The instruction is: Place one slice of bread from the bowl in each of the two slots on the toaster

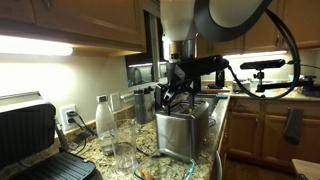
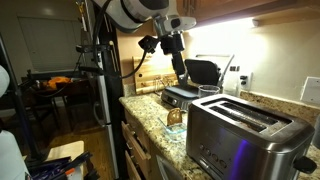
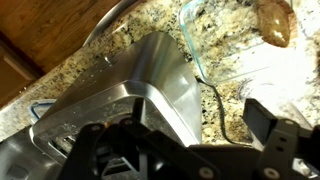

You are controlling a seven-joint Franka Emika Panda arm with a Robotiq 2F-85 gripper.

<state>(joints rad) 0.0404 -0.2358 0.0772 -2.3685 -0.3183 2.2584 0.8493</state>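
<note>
A silver two-slot toaster (image 1: 186, 130) stands on the granite counter; it also shows in an exterior view (image 2: 248, 135) and fills the lower left of the wrist view (image 3: 150, 90). A slice of brown bread (image 3: 275, 22) lies in a clear glass bowl (image 3: 190, 50) at the top right of the wrist view. My gripper (image 3: 180, 135) is open and empty. It hangs above the counter between the toaster and the bowl. In both exterior views it hangs from the arm (image 1: 178, 97) (image 2: 177, 60). The toaster's slots are visible in the wrist view.
A black power cord (image 3: 215, 110) runs over the counter beside the toaster. A clear water bottle (image 1: 105, 120) and a glass (image 1: 125, 148) stand near the toaster. A black panini grill (image 1: 30, 135) sits further along the counter. Wooden cabinets hang overhead.
</note>
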